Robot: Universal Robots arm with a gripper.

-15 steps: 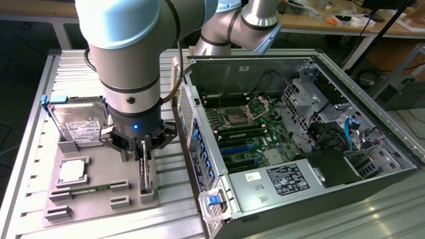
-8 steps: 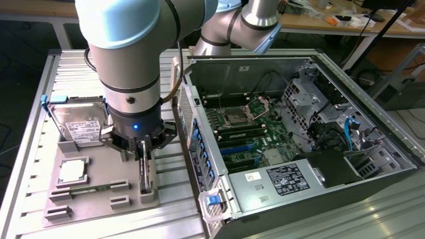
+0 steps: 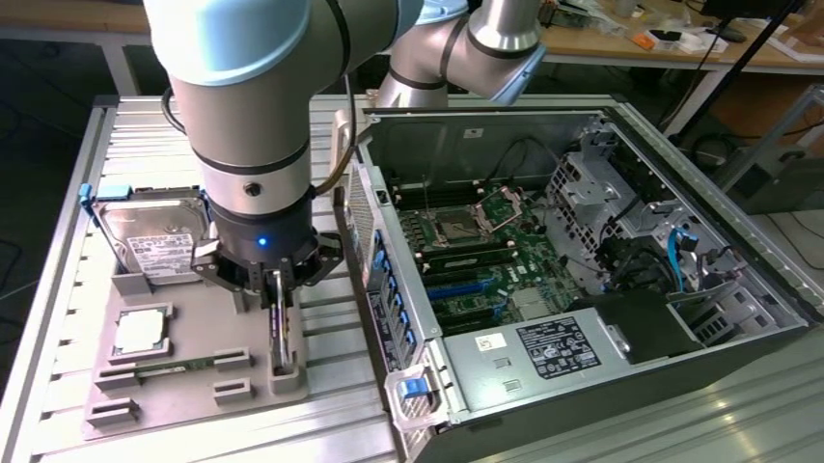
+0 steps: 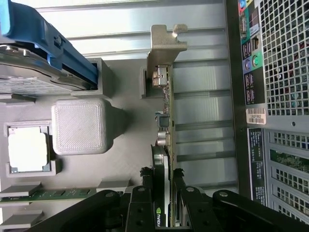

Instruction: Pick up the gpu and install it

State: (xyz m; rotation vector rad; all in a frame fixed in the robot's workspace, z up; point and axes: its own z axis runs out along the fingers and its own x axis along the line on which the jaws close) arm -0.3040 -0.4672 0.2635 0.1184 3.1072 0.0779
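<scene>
Tool (image 4: 163,172) on edge-up gpu (image 4: 166,111) — lengthwise beside case (image 4: 285,72)

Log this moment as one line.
fingers: closed on gpu | gpu: upright on edge, in gray tray slot | install: not done

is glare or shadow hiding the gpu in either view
Exterior view: even light, the gpu edge-on in soft shadow under the gripper. Wrist view: its silver bracket is bright but not blown out; the cpu lid is washed out white.
</scene>
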